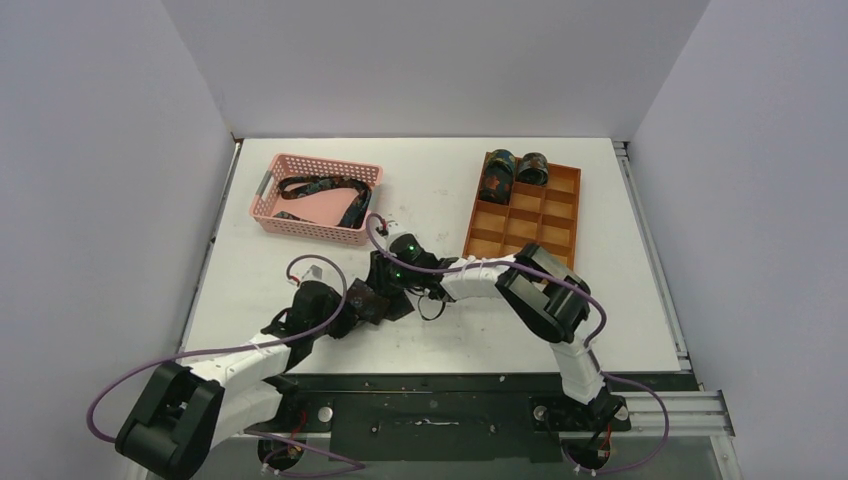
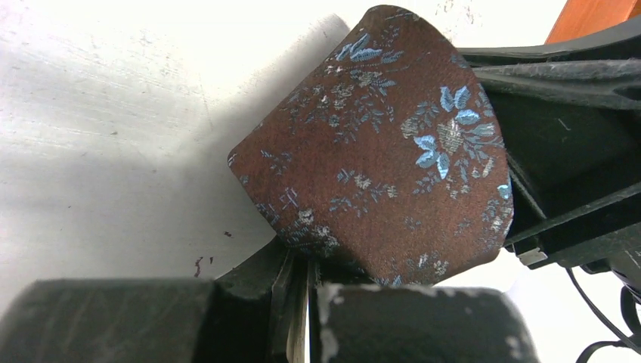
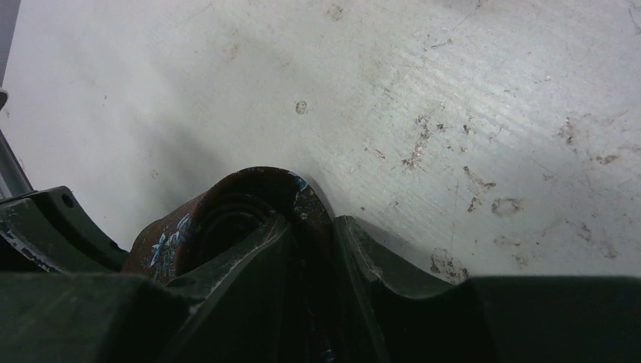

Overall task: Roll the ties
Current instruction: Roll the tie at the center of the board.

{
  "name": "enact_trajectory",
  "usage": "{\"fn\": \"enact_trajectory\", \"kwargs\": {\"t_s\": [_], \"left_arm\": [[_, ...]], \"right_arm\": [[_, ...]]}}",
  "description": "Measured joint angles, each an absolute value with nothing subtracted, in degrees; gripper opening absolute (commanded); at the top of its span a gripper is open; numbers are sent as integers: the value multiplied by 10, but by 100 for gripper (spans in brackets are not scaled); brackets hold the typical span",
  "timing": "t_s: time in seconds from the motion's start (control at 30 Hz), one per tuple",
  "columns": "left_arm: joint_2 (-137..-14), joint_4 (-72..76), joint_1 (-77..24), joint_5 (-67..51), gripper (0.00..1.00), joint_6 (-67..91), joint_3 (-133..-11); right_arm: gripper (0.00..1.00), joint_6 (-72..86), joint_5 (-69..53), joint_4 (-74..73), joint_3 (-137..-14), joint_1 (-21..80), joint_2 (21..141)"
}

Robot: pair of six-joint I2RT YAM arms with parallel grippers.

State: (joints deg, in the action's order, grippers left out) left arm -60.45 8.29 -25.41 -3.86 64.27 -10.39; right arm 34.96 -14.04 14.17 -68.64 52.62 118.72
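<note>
A brown tie with a pale blue flower pattern (image 2: 378, 151) is wound into a roll near the middle of the table (image 1: 372, 303). My left gripper (image 2: 311, 272) is shut on its lower edge. My right gripper (image 3: 314, 223) has one finger inside the roll (image 3: 249, 189) and the other outside, shut on its wall. In the top view the left gripper (image 1: 358, 308) and right gripper (image 1: 396, 276) meet at the roll. Three rolled ties (image 1: 497, 175) (image 1: 532, 168) sit in the back compartments of the orange tray (image 1: 560, 215). Loose dark ties (image 1: 325, 187) lie in the pink basket (image 1: 270, 215).
The pink basket stands at the back left and the orange compartment tray at the back right. Purple cables (image 1: 330, 275) loop over both arms. The right gripper's black body (image 2: 559, 151) fills the right side of the left wrist view.
</note>
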Motion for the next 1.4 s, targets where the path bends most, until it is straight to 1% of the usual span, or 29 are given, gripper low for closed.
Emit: {"fn": "enact_trajectory", "kwargs": {"t_s": [0.13,0.3,0.5,0.6,0.67,0.77,0.9,1.0,1.17,1.27,1.33,1.37,1.4], "left_arm": [[-613,89,-254,-47,0,640,-107],[-591,67,-254,-48,0,628,-108],[-475,-3,-254,-30,0,618,-106],[-431,-42,-254,-23,0,612,-106],[-410,-69,-253,-21,0,608,-106],[-381,-117,-253,-16,0,601,-107],[-335,-192,-253,5,0,593,-119],[-310,-235,-251,28,0,590,-150],[-301,-285,-250,79,0,573,-236],[-300,-289,-250,110,6,557,-275],[-300,-289,-250,128,12,544,-291],[-301,-289,-249,136,19,535,-298],[-302,-289,-249,142,31,528,-303]], "right_arm": [[31,362,-140,153,-676,526,1184],[36,371,-139,140,-667,516,1171],[48,365,-125,63,-665,468,1138],[52,360,-107,25,-667,441,1123],[51,357,-90,2,-666,426,1113],[47,354,-65,-18,-649,421,1084],[43,352,-43,-15,-567,436,988],[40,349,-28,-2,-503,471,906],[36,346,7,28,-432,565,837],[34,352,17,52,-390,594,829],[34,354,26,61,-366,600,830],[34,354,36,65,-356,605,831],[33,354,45,67,-351,611,834]]}}
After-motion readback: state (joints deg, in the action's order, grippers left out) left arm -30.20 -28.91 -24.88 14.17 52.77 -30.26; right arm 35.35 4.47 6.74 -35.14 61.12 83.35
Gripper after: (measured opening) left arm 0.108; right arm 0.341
